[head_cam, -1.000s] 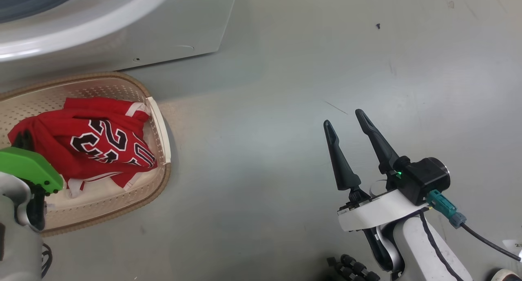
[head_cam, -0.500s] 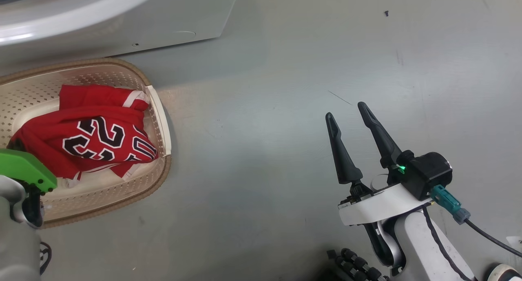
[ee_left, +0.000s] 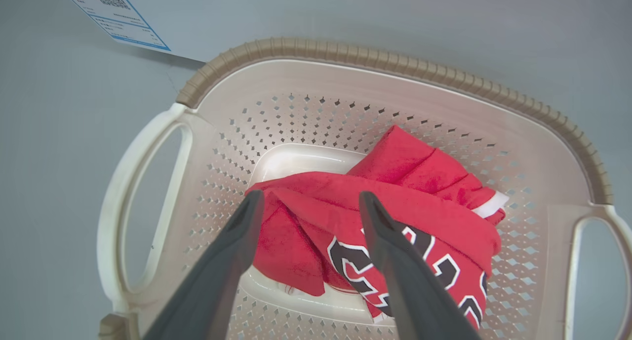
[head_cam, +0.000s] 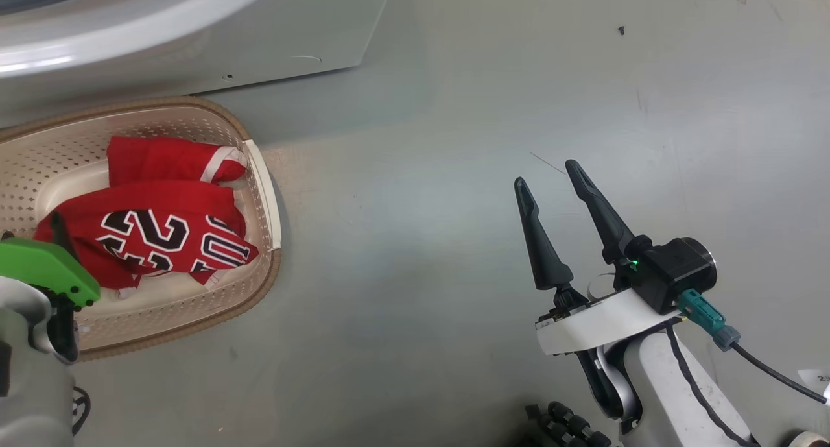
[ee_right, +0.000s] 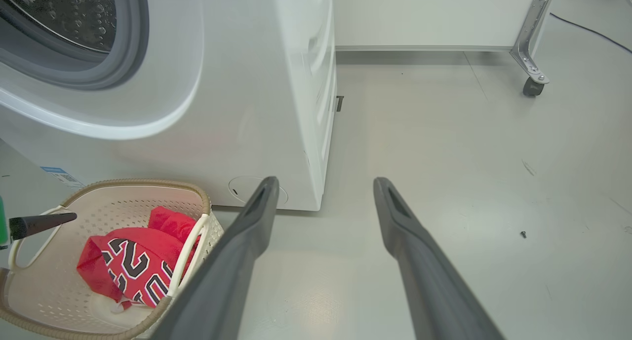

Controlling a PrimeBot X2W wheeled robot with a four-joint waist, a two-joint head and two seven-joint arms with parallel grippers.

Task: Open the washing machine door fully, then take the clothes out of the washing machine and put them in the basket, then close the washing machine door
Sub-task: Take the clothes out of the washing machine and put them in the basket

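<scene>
The red clothes (ee_left: 419, 216) lie in a heap inside the basket (ee_left: 395, 66), number side up. The left gripper (ee_left: 311, 198) hangs right over them, its two dark fingers spread apart and holding nothing — a tip may brush the cloth, but that is hard to see. The basket sits on the grey floor (head_cam: 421, 239) just in front of the white washing machine (ee_right: 256, 108). The right gripper (head_cam: 546, 176) is well off to the side over the floor, fingers wide apart too — empty. The machine's round mouth shows a grey seal (ee_right: 133, 44) and the shiny drum (ee_right: 59, 9).
</scene>
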